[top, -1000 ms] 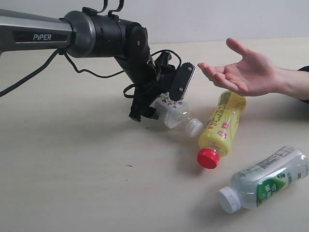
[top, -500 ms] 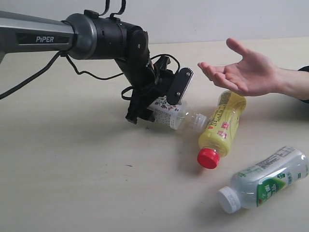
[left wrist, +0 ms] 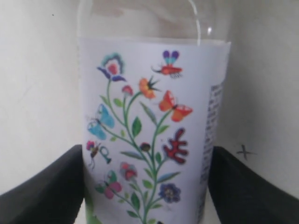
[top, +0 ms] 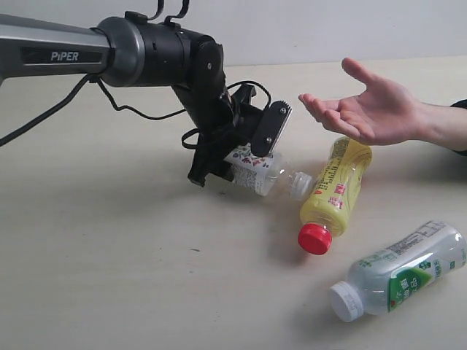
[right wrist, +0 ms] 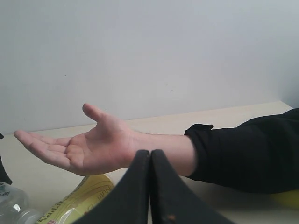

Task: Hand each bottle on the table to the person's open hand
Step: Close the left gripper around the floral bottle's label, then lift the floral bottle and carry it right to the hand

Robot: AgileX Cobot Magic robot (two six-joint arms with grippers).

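Observation:
The short clear bottle [top: 257, 175] with a flower-and-butterfly label [left wrist: 149, 130] lies on its side on the table [top: 109, 277]. My left gripper [top: 230, 166] reaches down over it, one black finger against each side of the label, shut on it. A yellow bottle [top: 337, 188] with a red cap lies just to its right. A white-capped bottle with a green-white label [top: 405, 270] lies at the front right. The person's open hand [top: 365, 106] waits palm up above the yellow bottle. My right gripper [right wrist: 150, 161] is shut and empty, facing that hand [right wrist: 84, 149].
The person's black-sleeved forearm [right wrist: 252, 149] stretches in from the right edge. A black cable [top: 139, 109] hangs under the left arm. The yellow bottle [right wrist: 79, 200] lies under the hand, close to the short bottle's cap [top: 299, 182].
The short bottle's cap end has swung from angled toward the front to pointing right at the yellow bottle. The left jaws have narrowed onto the bottle. The hand and other bottles have not moved.

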